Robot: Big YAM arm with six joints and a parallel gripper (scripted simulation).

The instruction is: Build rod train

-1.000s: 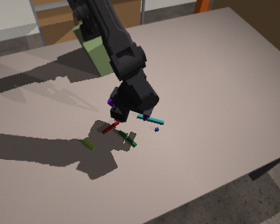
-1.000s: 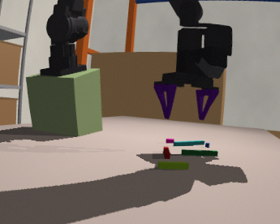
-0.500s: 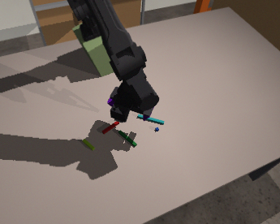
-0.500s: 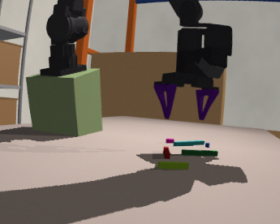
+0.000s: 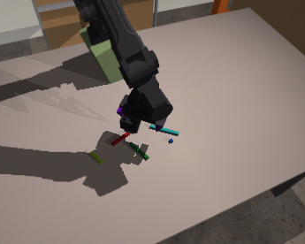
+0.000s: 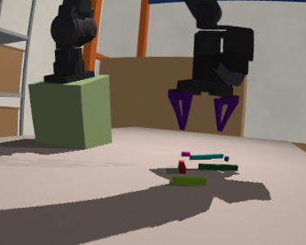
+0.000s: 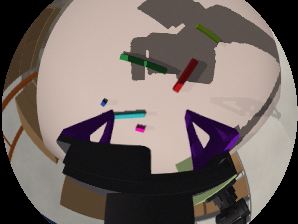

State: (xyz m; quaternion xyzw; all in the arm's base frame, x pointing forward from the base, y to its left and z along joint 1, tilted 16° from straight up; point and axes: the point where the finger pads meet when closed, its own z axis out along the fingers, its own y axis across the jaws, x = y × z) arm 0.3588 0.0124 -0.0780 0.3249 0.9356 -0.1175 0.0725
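The black hand with purple fingers [image 5: 141, 120] [image 6: 201, 130] hangs spread apart above the pale, flat bench [image 5: 237, 88] [image 6: 136, 213] [image 7: 75, 75], inside its edges.

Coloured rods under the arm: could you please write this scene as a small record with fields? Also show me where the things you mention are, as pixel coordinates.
gripper: black with purple fingers [image 5: 139, 120] [image 6: 201, 130], open, above the rods
rods summing to nine: short blue rod [image 5: 171, 141] [image 6: 226, 158] [image 7: 104, 102] with long green rod [image 5: 142, 154] [image 6: 217, 167] [image 7: 132, 61]; short magenta rod [image 6: 185, 154] [image 7: 140, 129] with red rod [image 5: 120, 139] [image 6: 182, 167] [image 7: 185, 75]
other rods: long turquoise rod [image 5: 168, 131] [image 6: 207, 156] [image 7: 130, 115], lime rod [image 5: 96, 157] [image 6: 190, 181] [image 7: 208, 33]
train: none made
hidden in top view: magenta rod
rod nearest magenta: turquoise
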